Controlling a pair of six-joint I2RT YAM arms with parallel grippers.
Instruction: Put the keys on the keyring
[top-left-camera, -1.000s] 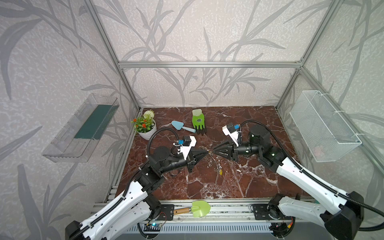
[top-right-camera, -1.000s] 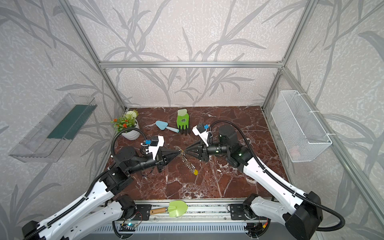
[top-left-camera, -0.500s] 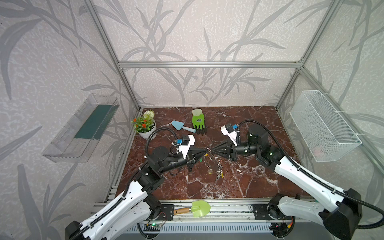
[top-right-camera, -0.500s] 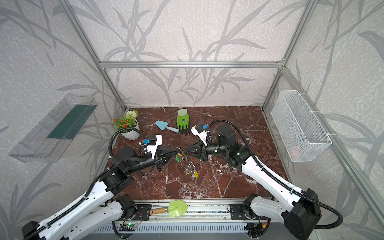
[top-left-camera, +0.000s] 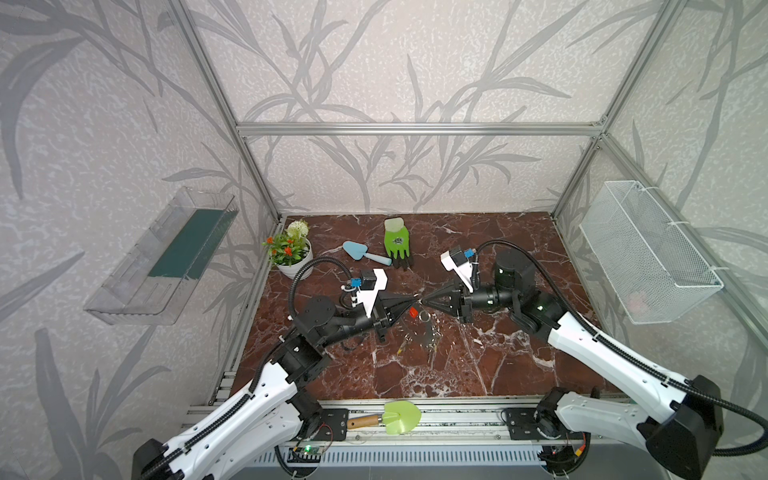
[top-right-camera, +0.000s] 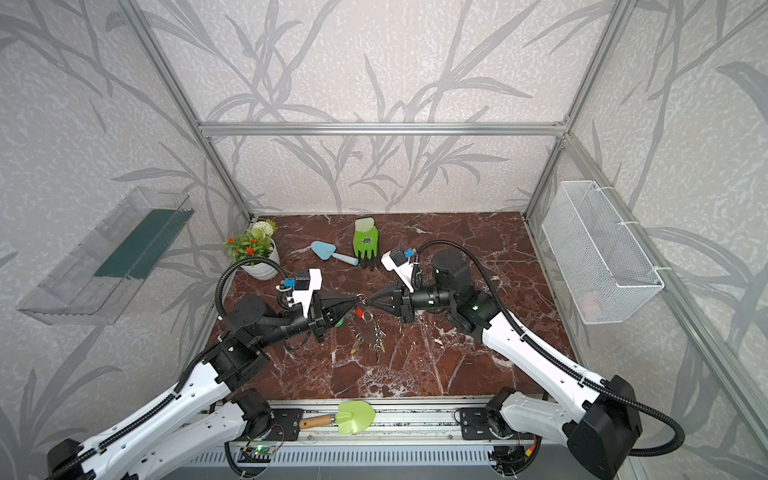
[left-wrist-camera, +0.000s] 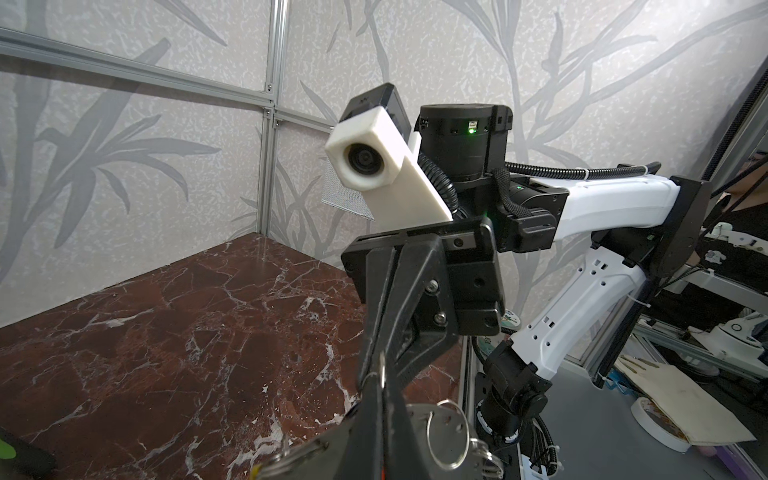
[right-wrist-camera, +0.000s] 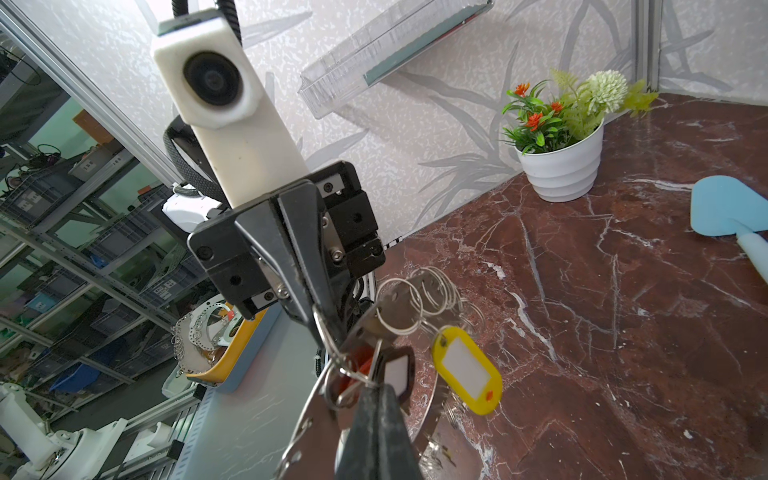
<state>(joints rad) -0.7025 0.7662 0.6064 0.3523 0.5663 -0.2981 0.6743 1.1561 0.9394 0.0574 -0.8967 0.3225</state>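
Pinching shut, the left gripper (top-left-camera: 412, 300) reaches level from the frame's left, jaws clamped on the keyring (right-wrist-camera: 320, 428), which dangles mid-frame over the worktop (top-left-camera: 478, 365). Meeting it tip to tip, the right gripper (top-left-camera: 425, 300) has just closed its jaws on the keys (right-wrist-camera: 465, 374); threading looks underway.

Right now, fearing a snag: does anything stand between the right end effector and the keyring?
Nothing visible does. The right end effector meets the left end effector tip to tip at the keyring rim, both shut, keys dangling below.
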